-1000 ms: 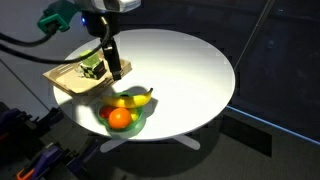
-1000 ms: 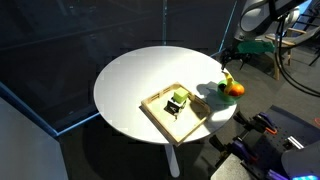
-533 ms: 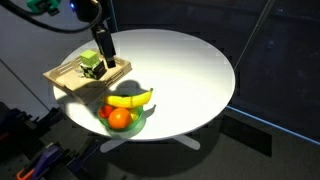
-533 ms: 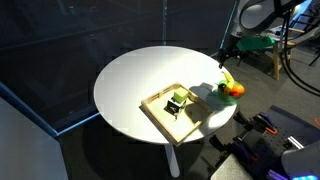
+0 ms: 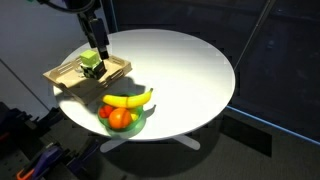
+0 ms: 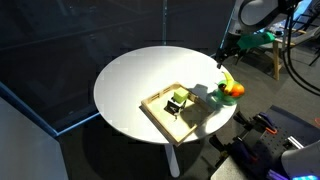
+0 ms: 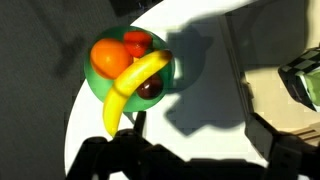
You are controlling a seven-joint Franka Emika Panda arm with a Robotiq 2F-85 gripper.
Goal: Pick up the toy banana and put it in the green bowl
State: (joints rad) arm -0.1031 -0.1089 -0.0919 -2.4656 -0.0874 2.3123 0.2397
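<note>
The yellow toy banana (image 5: 130, 99) lies across the green bowl (image 5: 139, 121) at the table's edge, beside the round orange fruit (image 5: 120, 118). It also shows in the wrist view (image 7: 131, 86), resting in the bowl (image 7: 166, 74). In an exterior view the banana (image 6: 226, 80) and bowl (image 6: 221, 95) are small. My gripper (image 5: 99, 50) hangs above the table, apart from the bowl and over the tray's side. In the wrist view it (image 7: 195, 146) is open and empty, and its dark fingers (image 7: 270, 140) frame the bottom edge.
A rectangular wooden tray (image 5: 66, 76) with a green toy (image 5: 92, 62) on it sits beside the bowl. It shows in both exterior views (image 6: 158, 111). The white round table (image 5: 185, 70) ends just past the bowl. Cables and gear lie below.
My gripper has lifted and drawn away from the bowl toward the tray. The banana stays lying in the bowl.
</note>
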